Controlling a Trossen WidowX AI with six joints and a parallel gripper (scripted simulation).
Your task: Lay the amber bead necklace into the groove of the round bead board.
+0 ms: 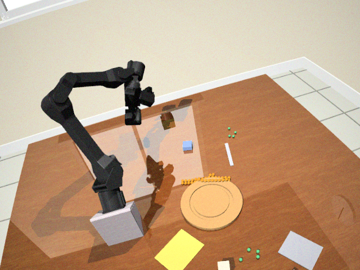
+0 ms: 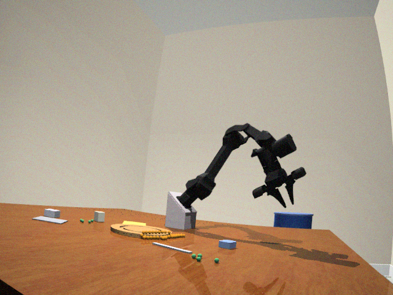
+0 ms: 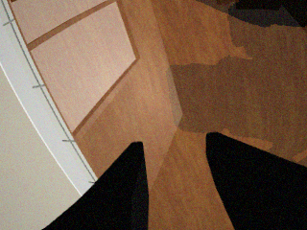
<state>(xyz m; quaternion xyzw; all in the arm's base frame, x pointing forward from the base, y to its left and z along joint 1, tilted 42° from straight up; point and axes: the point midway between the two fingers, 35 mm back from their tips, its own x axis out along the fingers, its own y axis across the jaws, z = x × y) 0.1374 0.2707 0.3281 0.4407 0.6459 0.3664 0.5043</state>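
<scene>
The amber bead necklace [image 1: 203, 179] [image 2: 155, 236] lies bunched in a long, narrow, roughly doubled line along the edge of the round bead board, with a few beads bulging out to one side. Some beads overlap the board's rim in view; I cannot tell whether they rest on it. The round bead board [image 1: 212, 222] [image 2: 118, 229] lies flat, its ring groove showing no beads. My gripper [image 2: 288, 205] [image 3: 175, 138] is partly open and empty, high above the table and well away from necklace and board. Its fingertips are hidden in the top view.
A blue block [image 1: 187, 145] [image 2: 227, 244], a white stick [image 1: 228, 154] [image 2: 172, 247] and small green beads [image 1: 229, 127] [image 2: 216, 260] lie beyond the necklace. A yellow sheet [image 1: 179, 250], a pale block [image 1: 224, 265] and a grey plate [image 1: 301, 250] lie on the board's other side.
</scene>
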